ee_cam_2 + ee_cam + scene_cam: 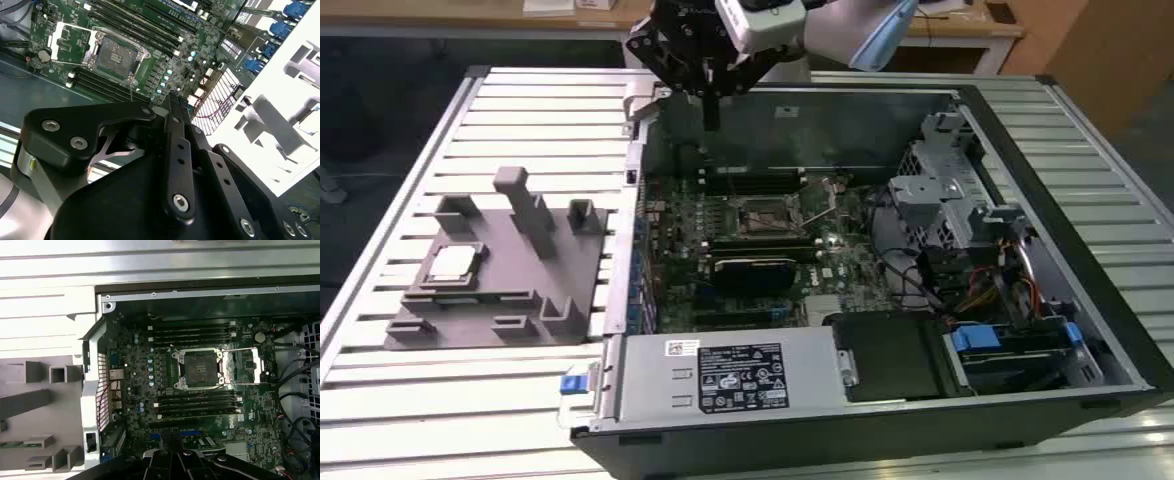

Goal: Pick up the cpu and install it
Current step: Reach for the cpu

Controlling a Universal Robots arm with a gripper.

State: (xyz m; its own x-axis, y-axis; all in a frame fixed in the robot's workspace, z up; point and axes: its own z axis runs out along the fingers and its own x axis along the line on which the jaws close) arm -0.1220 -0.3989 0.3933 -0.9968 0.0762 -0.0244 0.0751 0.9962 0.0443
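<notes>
Slatted table [454,410] with grey fixture [507,272] beside open computer case [881,428].

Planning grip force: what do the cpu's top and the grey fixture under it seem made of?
The cpu has a pale silvery top, faintly shiny: likely metal. The grey fixture is uniform matte grey with blocky shapes: probably plastic, unconfirmed.
</notes>
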